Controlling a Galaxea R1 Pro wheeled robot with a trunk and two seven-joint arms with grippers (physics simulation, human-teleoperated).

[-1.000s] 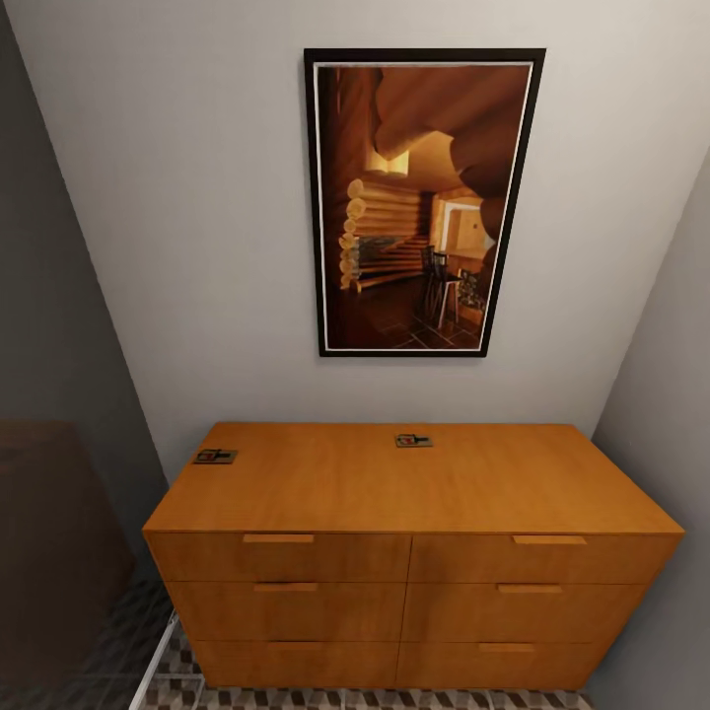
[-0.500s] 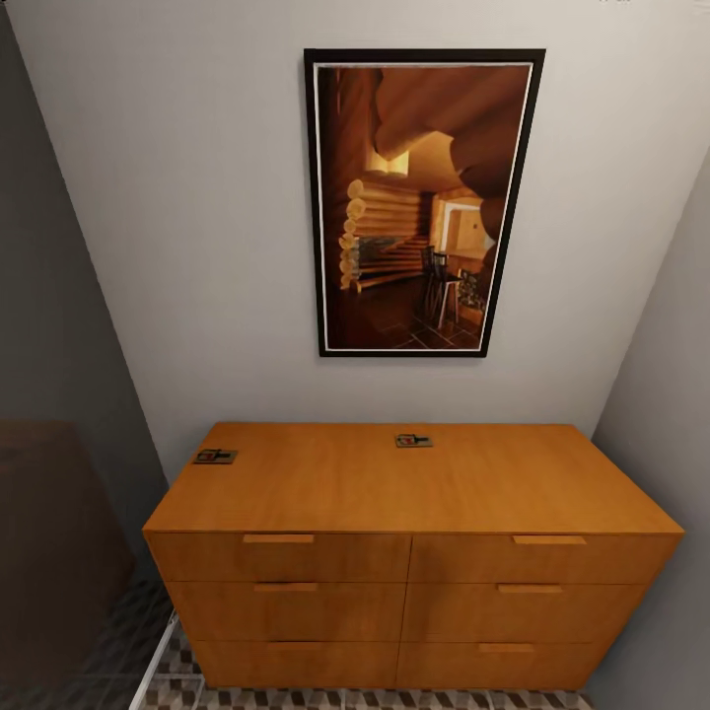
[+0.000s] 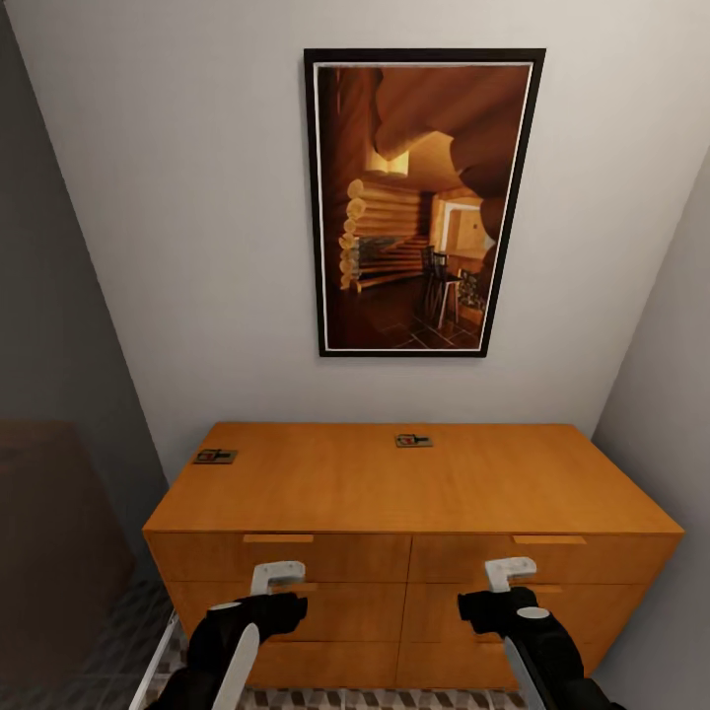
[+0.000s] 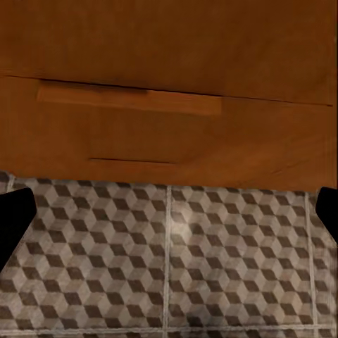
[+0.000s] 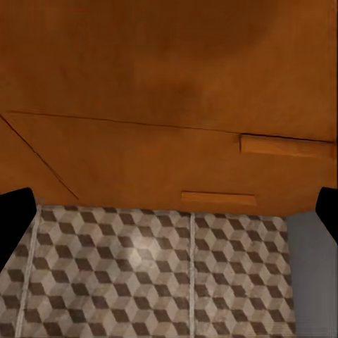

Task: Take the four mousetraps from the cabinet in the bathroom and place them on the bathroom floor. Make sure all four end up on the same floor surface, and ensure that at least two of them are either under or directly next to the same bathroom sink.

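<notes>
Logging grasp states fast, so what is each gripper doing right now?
Left gripper: open, holding nothing, in front of the cabinet drawers.
Right gripper: open, holding nothing, also in front of the drawers.

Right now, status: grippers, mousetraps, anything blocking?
Left gripper and right gripper open, empty, low before the cabinet. Two mousetraps on top: one left, one rear centre. Nothing blocking.

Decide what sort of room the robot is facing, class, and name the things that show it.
Probably a narrow corner of a home: a wooden dresser stands against a white wall under a framed picture, on cube-patterned floor tiles. The tiles hint at a bathroom, but that is not certain.
</notes>
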